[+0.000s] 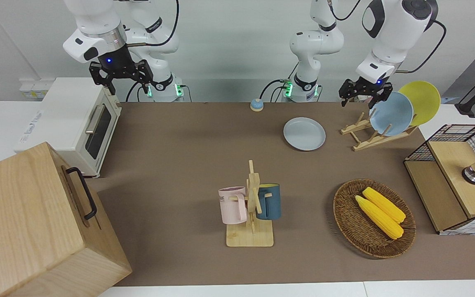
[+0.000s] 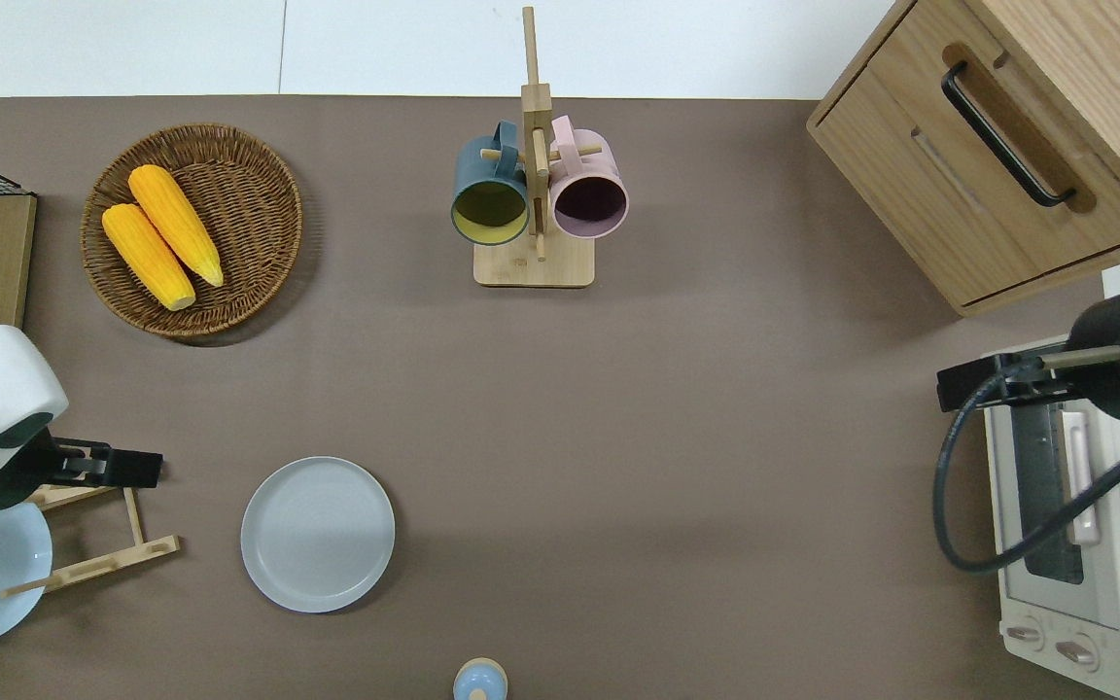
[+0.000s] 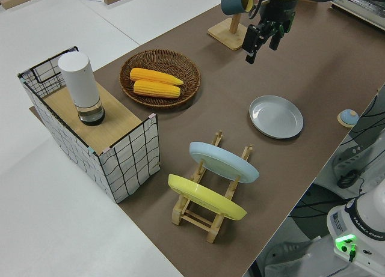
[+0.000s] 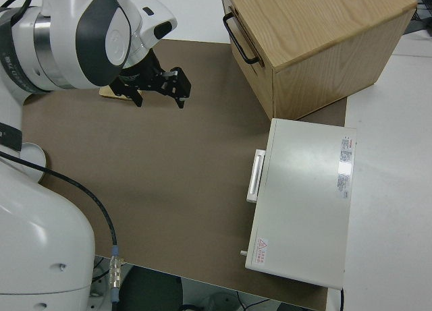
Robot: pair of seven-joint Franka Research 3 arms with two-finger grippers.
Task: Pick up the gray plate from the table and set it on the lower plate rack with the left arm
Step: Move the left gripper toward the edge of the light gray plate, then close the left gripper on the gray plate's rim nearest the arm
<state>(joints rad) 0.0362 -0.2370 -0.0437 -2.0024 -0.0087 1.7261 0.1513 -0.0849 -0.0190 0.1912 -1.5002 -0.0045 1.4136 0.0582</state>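
Three plates in all: the gray plate lies flat on the brown mat, just beside the lower plate rack, toward the right arm's end from it, while one light blue plate and one yellow plate lean in the rack's slots. The left gripper hangs over the rack, fingers spread and holding nothing. The right arm is parked, its gripper released too. Two mugs hang on the mug stand; two corn cobs lie in one wicker basket.

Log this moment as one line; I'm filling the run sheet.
phase: pre-grasp | left gripper: open, over plate rack | gray plate: flat on table, untouched | rack: blue plate, yellow plate | right arm: parked
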